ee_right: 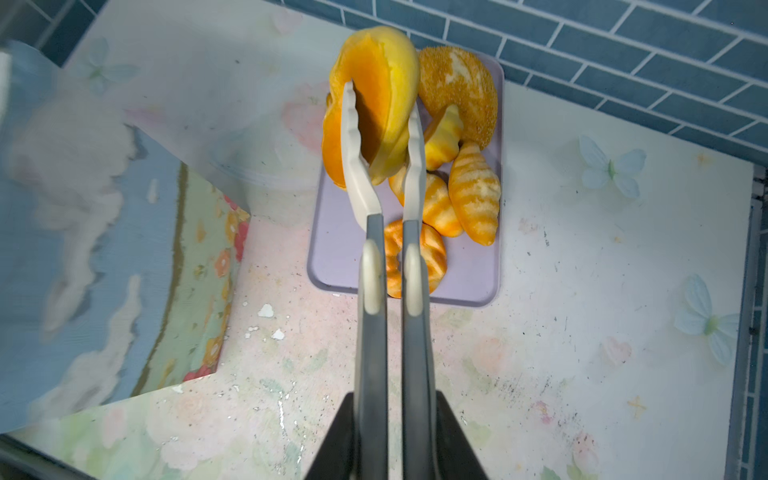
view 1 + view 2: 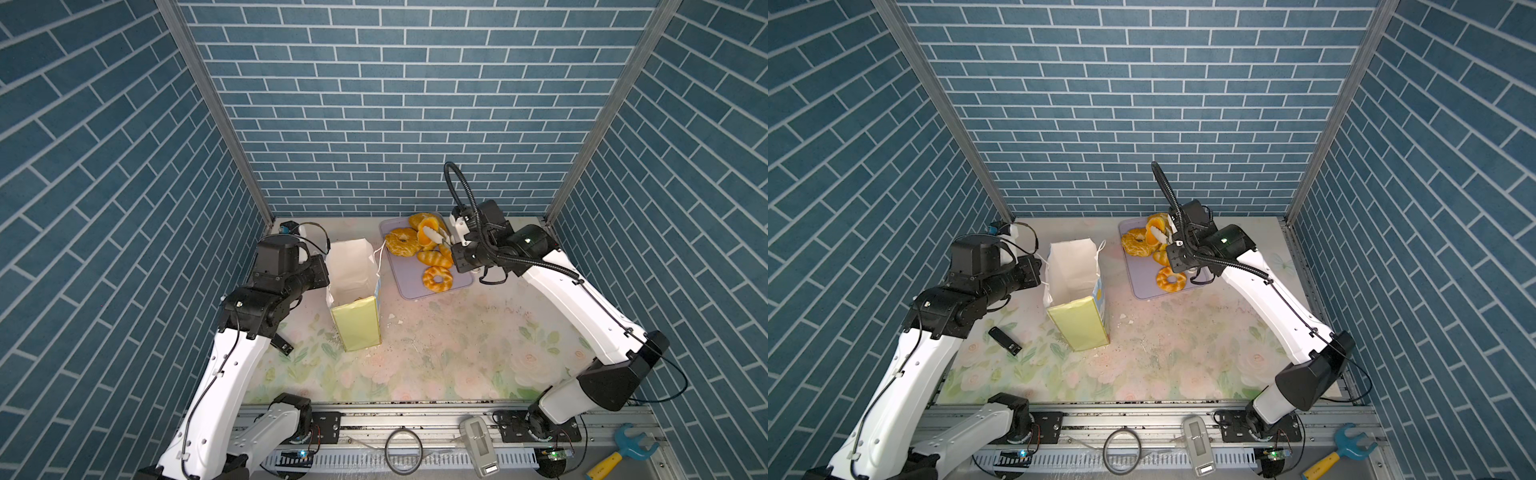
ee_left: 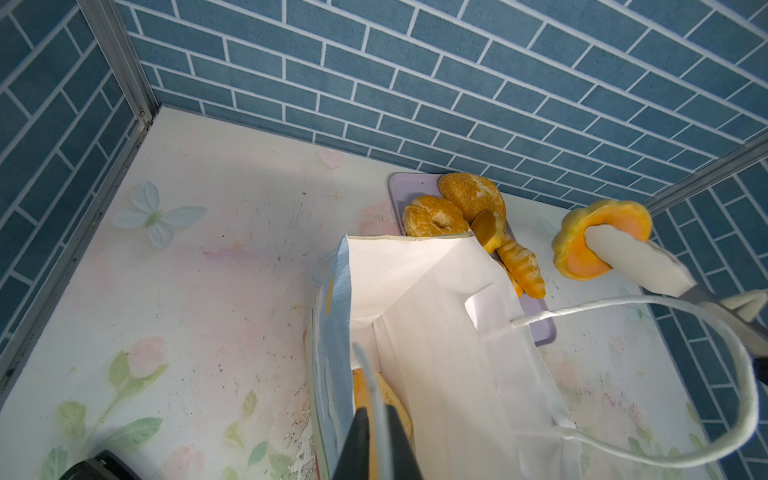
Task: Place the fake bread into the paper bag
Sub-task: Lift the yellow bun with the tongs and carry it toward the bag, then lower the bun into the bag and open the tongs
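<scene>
The paper bag (image 2: 356, 322) stands open and upright left of centre in both top views, its inside (image 3: 436, 332) white. One piece of fake bread (image 3: 365, 388) lies at its bottom. My left gripper (image 3: 376, 419) is shut on the bag's near cord handle (image 3: 370, 374). My right gripper (image 1: 390, 415) is shut on grey tongs (image 1: 374, 257). The tongs pinch a flower-shaped piece of fake bread (image 1: 382, 83) above the lavender tray (image 2: 411, 286), right of the bag's mouth (image 3: 598, 232). Several more pieces of fake bread stay on the tray, among them a ring bun (image 2: 437, 278) and a croissant (image 1: 473, 195).
A small black object (image 2: 1005, 340) lies on the floral table near the left arm. White crumbs (image 2: 392, 318) lie right of the bag. On the front rail are a grey device (image 2: 480, 451), a cable ring (image 2: 403, 451) and a blue-yellow toy wrench (image 2: 623, 451). Brick walls close three sides.
</scene>
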### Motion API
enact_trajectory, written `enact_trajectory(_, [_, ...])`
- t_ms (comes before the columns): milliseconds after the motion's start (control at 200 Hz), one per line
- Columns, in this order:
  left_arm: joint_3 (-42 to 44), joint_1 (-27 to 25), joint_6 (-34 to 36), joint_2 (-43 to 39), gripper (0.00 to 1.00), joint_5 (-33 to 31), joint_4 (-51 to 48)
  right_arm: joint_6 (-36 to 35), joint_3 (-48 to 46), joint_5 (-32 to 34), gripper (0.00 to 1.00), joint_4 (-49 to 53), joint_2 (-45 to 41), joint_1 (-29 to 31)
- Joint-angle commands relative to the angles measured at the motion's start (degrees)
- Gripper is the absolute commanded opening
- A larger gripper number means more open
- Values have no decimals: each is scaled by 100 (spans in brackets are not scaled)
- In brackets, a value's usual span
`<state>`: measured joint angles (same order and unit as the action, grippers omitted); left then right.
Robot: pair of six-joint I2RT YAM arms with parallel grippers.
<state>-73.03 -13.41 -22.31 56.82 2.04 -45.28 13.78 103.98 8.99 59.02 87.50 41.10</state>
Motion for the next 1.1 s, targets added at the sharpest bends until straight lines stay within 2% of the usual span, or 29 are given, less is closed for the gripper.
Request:
enact_trajectory(0, [121,31,-61,-133,17,-145,-55,108,551,210,21,105,-312,253])
enact_trajectory(105, [52,27,-31,-171,25,-242,-106,-153,1031,351,21,122,-267,568])
enact_trajectory(240, [-145,31,100,-169,39,-375,-266,-469,1817,555,21,282,46,954])
enact_trajectory(325, [-360,33,222,-102,50,-672,-567,-566,2442,698,20,523,401,1156])
enact_trajectory(455, [-426,31,345,-177,57,-833,-649,-881,3118,757,20,700,918,1549])
enact_trajectory(710, [-505,58,473,-238,59,-943,-737,-1261,3789,709,21,886,1579,2137])
enact_trajectory(950, [-508,70,477,-227,60,-876,-735,-1378,3816,675,21,1224,1879,2328])
enact_trajectory(1095, [-433,73,455,-111,61,-597,-667,-1448,3670,565,22,1268,2027,2367])
